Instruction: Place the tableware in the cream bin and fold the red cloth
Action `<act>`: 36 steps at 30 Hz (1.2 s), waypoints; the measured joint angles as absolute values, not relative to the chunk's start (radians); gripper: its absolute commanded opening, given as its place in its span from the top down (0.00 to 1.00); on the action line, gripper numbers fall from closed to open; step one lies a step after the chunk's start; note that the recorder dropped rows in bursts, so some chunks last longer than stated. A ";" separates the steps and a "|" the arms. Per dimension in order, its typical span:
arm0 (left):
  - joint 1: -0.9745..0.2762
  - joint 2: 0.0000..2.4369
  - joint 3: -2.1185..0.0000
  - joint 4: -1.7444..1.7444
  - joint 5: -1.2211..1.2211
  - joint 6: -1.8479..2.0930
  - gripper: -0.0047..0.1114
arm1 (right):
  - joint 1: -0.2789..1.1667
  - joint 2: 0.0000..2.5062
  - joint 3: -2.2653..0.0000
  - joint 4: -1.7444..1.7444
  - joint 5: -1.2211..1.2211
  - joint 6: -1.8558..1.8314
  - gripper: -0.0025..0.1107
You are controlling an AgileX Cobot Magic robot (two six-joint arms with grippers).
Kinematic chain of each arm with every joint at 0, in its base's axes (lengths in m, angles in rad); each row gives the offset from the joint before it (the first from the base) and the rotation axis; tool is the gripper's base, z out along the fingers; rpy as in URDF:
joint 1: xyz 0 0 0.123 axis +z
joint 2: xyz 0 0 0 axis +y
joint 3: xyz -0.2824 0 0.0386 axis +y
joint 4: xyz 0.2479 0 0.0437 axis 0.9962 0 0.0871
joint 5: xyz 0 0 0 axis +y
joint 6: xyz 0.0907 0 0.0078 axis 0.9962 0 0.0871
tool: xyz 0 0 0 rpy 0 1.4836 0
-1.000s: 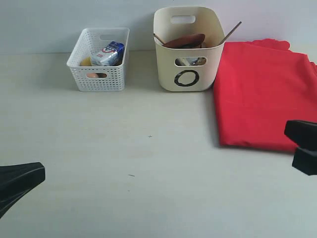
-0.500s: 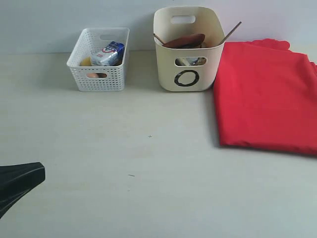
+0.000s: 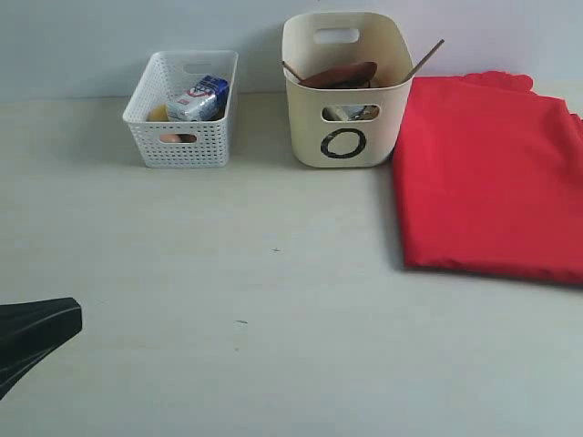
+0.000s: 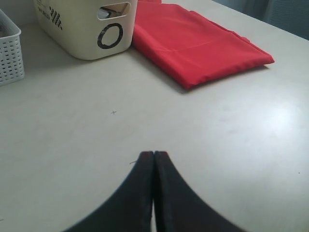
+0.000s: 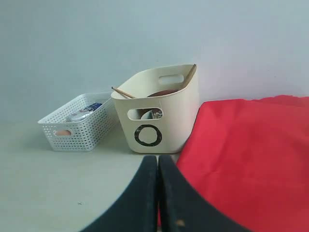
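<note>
White lattice basket [image 3: 182,146] at table [image 3: 273,319] rear; blue-white milk carton [image 3: 198,100] inside, yellow item [image 3: 158,114] beside it.

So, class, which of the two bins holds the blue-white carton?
The low white lattice basket, left of the taller, smooth cream bin marked O.

High frontal exterior, low wrist views, all sharing cream bin [image 3: 306,127].

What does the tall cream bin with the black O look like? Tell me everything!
The cream bin is tall, smooth and plastic-looking, with rounded corners, cut-out handles and a black O in front. It stands upright on the table, apart from the white basket, with the red cloth close beside it. A brown plate leans inside, a stick pokes above its rim, and something shiny shows through the front handle.
</note>
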State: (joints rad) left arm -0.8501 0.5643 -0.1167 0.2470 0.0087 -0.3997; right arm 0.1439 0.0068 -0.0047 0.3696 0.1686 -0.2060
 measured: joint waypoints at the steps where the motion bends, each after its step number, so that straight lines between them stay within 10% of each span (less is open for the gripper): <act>1: -0.850 0.564 -0.117 0.247 0.009 -0.400 0.95 | 0.144 0.007 -0.005 0.370 0.169 -0.206 0.98; 36: -0.850 0.564 -0.117 0.247 0.009 -0.398 0.95 | 0.144 0.007 -0.005 0.000 0.192 0.145 0.98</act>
State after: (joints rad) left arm -0.8501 0.5643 -0.1167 0.2470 0.0087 -0.3979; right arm 0.1439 0.0068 -0.0047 0.0000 0.1918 0.1448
